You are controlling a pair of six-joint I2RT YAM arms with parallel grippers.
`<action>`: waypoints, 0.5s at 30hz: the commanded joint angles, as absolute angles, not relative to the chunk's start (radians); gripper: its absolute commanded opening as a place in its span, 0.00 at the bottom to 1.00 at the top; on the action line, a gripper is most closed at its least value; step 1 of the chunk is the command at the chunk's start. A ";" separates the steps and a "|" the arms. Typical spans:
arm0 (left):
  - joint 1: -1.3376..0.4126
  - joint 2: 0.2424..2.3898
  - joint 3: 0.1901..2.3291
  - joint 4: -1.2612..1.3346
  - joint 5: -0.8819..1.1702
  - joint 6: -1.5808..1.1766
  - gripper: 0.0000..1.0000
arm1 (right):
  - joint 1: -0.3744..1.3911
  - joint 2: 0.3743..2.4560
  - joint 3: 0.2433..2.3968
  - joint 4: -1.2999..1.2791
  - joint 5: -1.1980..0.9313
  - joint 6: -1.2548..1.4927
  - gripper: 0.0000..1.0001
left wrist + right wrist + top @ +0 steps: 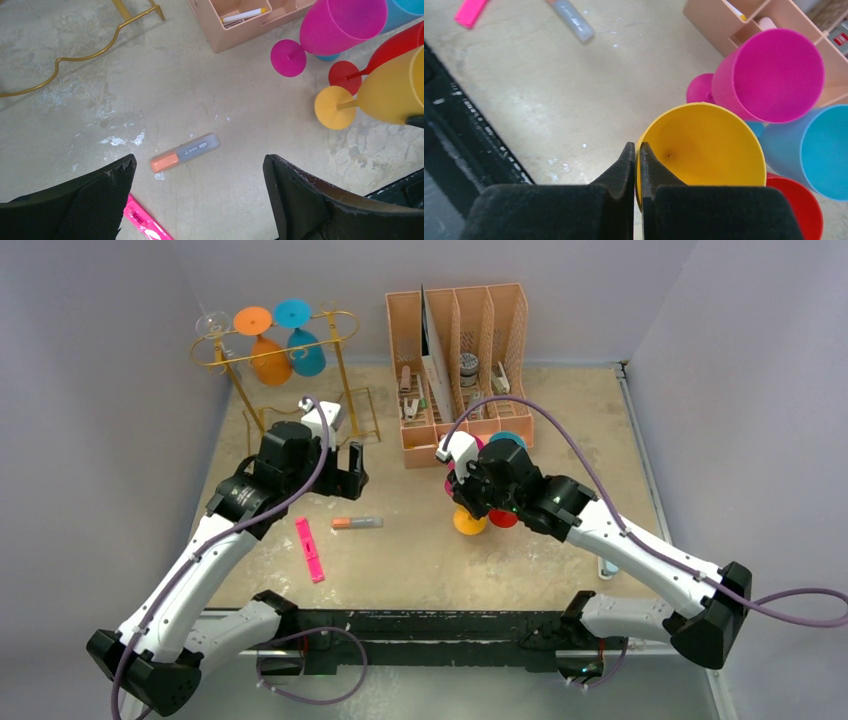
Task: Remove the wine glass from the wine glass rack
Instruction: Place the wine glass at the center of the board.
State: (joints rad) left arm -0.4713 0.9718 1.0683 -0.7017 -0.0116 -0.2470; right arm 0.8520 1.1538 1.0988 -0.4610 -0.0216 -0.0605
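Observation:
The gold wire wine glass rack (243, 400) stands at the back left; its wavy base (75, 59) shows in the left wrist view. An orange wine glass (268, 358), a blue one (305, 352) and a clear one (213, 323) hang upside down from its rails. My left gripper (340, 472) (200, 165) is open and empty, well above the table in front of the rack. My right gripper (635, 150) is shut on the rim of a yellow wine glass (709, 145) (390, 90), one finger inside the bowl and one outside. Its foot (469, 522) is on or close over the table.
Magenta (769, 75), blue (814, 150) and red (796, 210) wine glasses crowd the yellow one. A peach desk organiser (460, 350) stands behind them. An orange-and-grey highlighter (357, 523) (185, 152) and a flat pink thing (310, 550) lie between the arms.

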 commanded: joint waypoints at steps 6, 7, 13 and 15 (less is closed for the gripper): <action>-0.465 0.917 1.125 -0.722 -0.029 -0.263 0.96 | 0.854 1.166 0.997 -0.280 0.131 -0.056 0.00; -0.465 0.907 1.118 -0.710 -0.026 -0.257 0.96 | 0.854 1.167 0.983 -0.250 0.136 -0.042 0.00; -0.465 0.878 1.114 -0.715 0.017 -0.233 0.96 | 0.853 1.178 0.923 -0.154 0.139 0.060 0.00; -0.465 0.884 1.119 -0.727 0.026 -0.225 0.96 | 0.854 1.184 0.913 -0.151 0.136 0.079 0.00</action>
